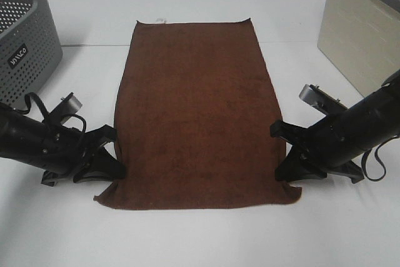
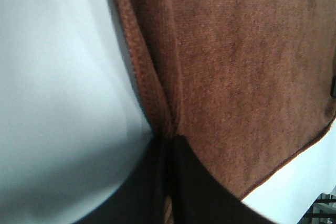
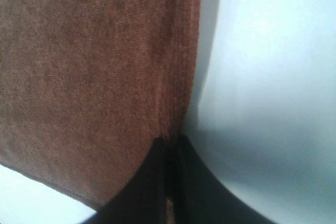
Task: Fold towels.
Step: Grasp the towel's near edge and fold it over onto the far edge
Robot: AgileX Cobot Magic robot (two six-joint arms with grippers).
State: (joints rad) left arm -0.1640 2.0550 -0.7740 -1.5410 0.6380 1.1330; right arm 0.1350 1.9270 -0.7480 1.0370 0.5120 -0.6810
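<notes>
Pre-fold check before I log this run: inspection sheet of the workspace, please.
Surface: white table, no stains seen.
Job's things: one reddish-brown towel spread flat, white tag at the far end.
Clutter: grey perforated basket at far left, contents hidden.
Grippers: left end effector shut on the towel's left edge; right end effector shut on its right edge.
Cables: black cables loop at both arms, off the towel.
Surroundings: beige cabinet at far right.
</notes>
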